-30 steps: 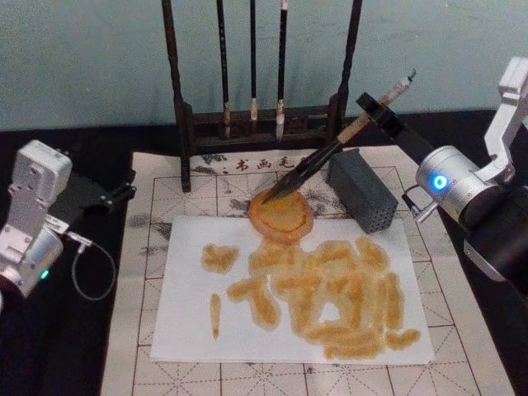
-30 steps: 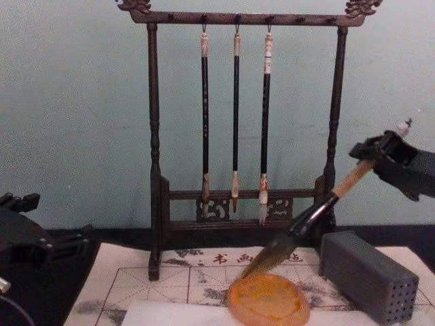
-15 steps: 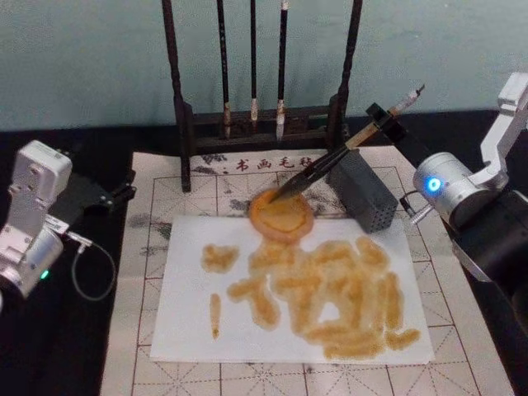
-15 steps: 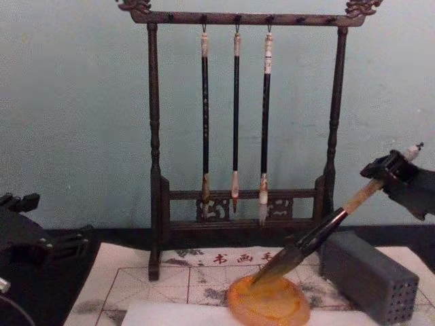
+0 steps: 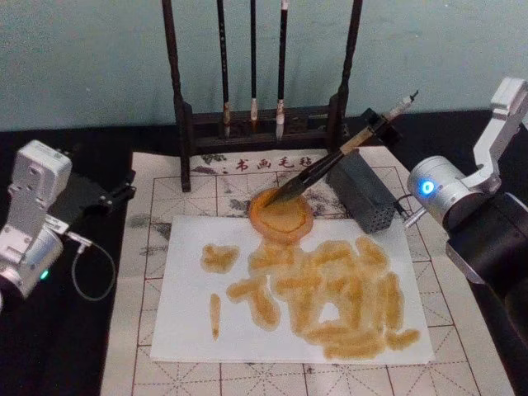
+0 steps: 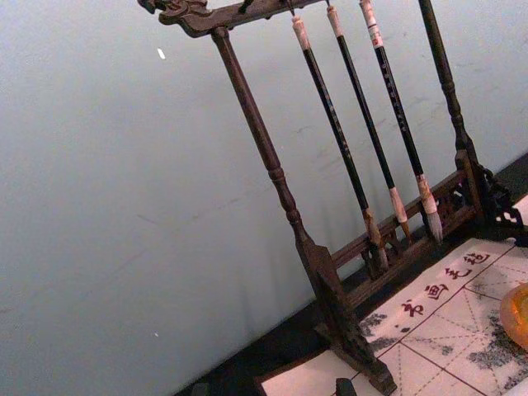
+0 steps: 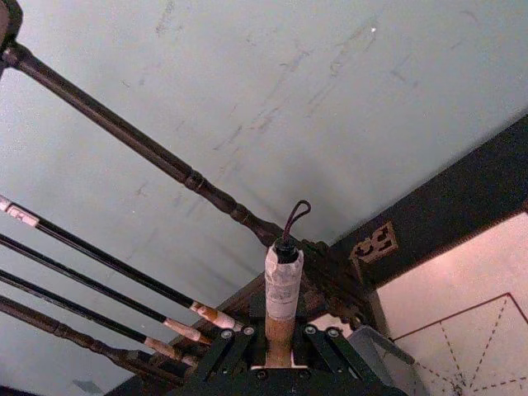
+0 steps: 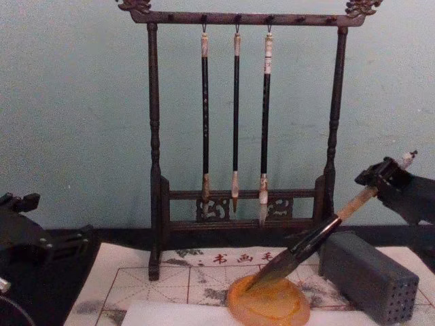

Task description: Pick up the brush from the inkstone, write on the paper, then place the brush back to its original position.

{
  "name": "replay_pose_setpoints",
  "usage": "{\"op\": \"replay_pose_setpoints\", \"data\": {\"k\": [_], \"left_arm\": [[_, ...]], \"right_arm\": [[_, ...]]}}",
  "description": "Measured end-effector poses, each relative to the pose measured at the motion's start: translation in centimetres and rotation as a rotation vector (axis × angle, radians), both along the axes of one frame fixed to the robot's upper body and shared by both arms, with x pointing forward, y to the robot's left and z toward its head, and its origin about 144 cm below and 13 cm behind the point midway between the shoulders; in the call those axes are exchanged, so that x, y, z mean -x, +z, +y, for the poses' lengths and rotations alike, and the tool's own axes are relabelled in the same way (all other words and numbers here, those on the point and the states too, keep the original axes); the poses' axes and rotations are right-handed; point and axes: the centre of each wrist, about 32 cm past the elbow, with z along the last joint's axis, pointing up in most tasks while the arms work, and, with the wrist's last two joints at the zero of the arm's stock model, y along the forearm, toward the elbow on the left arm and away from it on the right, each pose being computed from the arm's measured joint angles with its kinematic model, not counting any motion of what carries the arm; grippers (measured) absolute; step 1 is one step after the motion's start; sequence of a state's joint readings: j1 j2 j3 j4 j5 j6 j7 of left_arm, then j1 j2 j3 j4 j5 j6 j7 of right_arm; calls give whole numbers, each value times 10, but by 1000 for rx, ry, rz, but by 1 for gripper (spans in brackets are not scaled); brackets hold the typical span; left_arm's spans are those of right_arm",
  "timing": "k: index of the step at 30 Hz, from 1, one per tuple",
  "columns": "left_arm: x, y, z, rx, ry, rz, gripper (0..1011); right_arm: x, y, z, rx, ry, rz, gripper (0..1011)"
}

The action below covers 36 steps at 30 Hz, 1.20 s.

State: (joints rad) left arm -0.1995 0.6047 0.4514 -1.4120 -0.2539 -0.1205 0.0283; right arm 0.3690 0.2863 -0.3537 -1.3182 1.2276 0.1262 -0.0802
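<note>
**Thick tan-handled calligraphy brush resting in round orange-amber inkstone**

The right gripper is clamping the handle near its whitish end. The brush is slanting down, its dark tuft touching the dish at the far edge of the white paper. The left gripper is idling at the left; it is wide open.

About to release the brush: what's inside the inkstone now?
The dark tuft of the brush lies inside the inkstone, handle slanting up to the right gripper, shut on it. The dish floor under the tuft is covered. Left gripper parked far left.
</note>
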Motion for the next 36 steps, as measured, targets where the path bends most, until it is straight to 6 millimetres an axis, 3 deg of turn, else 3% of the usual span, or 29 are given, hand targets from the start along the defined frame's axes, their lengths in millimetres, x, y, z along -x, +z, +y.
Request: {"op": "replay_pose_setpoints", "data": {"k": [36], "left_arm": [[0, 0, 0, 0, 0, 0, 1001]], "right_arm": [[-2, -10, 4, -23, -16, 33, 187]]}}
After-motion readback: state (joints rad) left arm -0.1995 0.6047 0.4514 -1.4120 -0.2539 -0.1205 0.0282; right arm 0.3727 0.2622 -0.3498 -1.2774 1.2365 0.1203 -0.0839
